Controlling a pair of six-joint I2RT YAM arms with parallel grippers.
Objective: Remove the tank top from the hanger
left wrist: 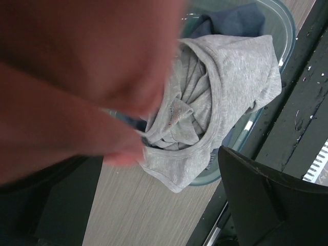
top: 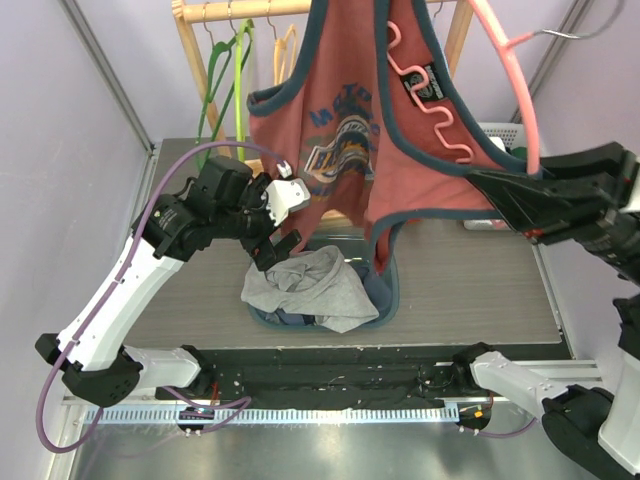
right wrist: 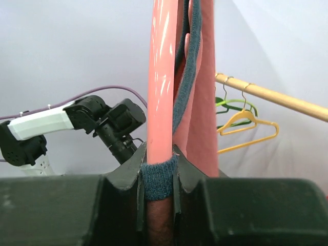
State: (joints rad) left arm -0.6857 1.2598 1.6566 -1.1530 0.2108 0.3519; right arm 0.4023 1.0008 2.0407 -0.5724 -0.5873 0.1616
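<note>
Stripping step — tank top (top: 330, 130) on pink hanger (top: 515, 80) at 12 o'clock, right claw (top: 480, 183) clamped on its trim at 3, left claw (top: 285, 222) wide apart at hem — you'd close, pull down.

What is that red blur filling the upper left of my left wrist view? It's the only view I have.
Observer: It's the red tank top, hanging on a pink hanger. Its lower hem drapes right at the left end effector.
Operator: Is that end effector gripping the fabric?
Observer: No. The top view shows its jaws wide open.
Operator: Where is the other arm?
Observer: The right end effector is shut on the pink hanger, at the spot where the top's blue trim wraps over it.
</note>
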